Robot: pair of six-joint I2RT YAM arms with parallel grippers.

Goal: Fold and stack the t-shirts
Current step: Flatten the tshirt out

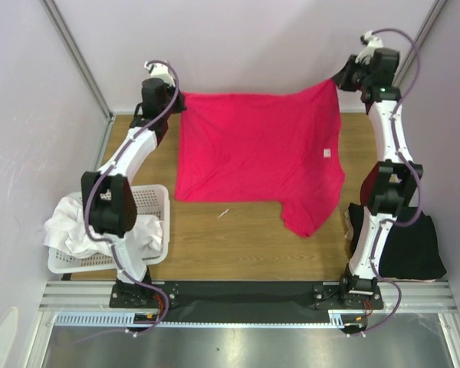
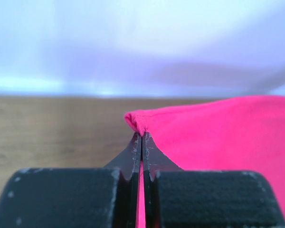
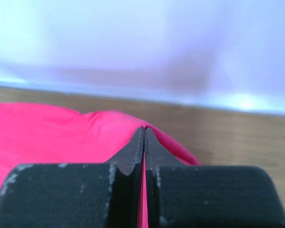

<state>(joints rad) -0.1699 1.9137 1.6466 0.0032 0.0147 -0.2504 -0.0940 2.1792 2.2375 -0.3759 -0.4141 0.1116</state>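
Pale lilac walls [image 1: 253, 46] enclose a wooden table [image 1: 238, 245] with aluminium posts [image 1: 77, 61] at the corners.

You've got one crimson-pink fabric t-shirt [image 1: 253, 146], one black fabric t-shirt [image 1: 414, 253] at the table's [image 1: 238, 245] near right corner, one white perforated plastic basket [image 1: 149, 195], a heap of white fabric shirts [image 1: 65, 222] you can't count, and two white jointed robot arms [image 1: 130, 153].

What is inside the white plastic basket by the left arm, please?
White fabric, probably t-shirts, is heaped in the basket and spills over its left rim. The left arm covers the middle, and whatever lies beneath the heap cannot be seen.
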